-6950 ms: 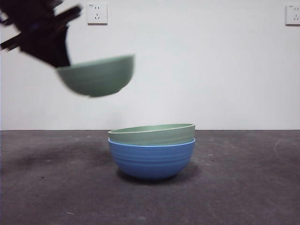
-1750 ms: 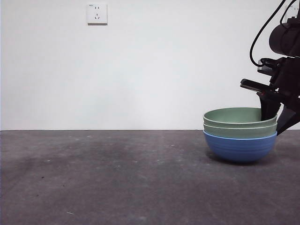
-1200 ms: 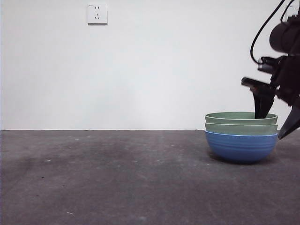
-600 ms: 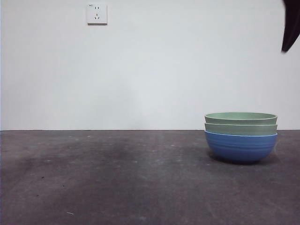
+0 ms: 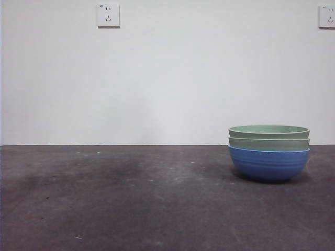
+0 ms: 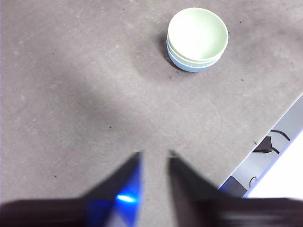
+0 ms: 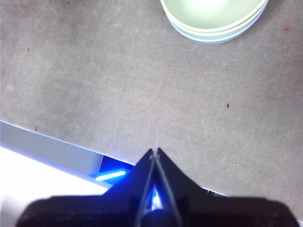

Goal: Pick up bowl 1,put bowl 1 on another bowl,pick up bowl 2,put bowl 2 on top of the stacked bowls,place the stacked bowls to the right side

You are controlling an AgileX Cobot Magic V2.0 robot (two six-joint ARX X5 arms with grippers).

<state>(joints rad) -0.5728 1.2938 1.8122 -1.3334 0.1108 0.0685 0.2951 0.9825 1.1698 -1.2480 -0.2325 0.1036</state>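
The stacked bowls [image 5: 268, 154] rest on the dark table at the right in the front view: another bowl [image 5: 268, 164], the blue one, at the bottom and two pale green bowls [image 5: 268, 130] nested above it. No arm shows in the front view. In the left wrist view the stack [image 6: 197, 40] lies far off, and my left gripper [image 6: 154, 155] hangs high over bare table with its jaws apart and nothing between them. My right gripper [image 7: 154, 151] is shut on nothing, near the table's edge, with the stack [image 7: 214, 19] some way beyond it.
Two wall sockets [image 5: 108, 15] [image 5: 326, 16] sit high on the white wall behind. The table's edge [image 6: 265, 142] runs well away from the stack, with cables beyond it. The right wrist view shows that edge [image 7: 47, 142] beside the gripper.
The arm at the stack's right rim let go, rose and left the front view. The stack has stayed at the right. Earlier the stack stood mid-table with a green bowl carried above it.
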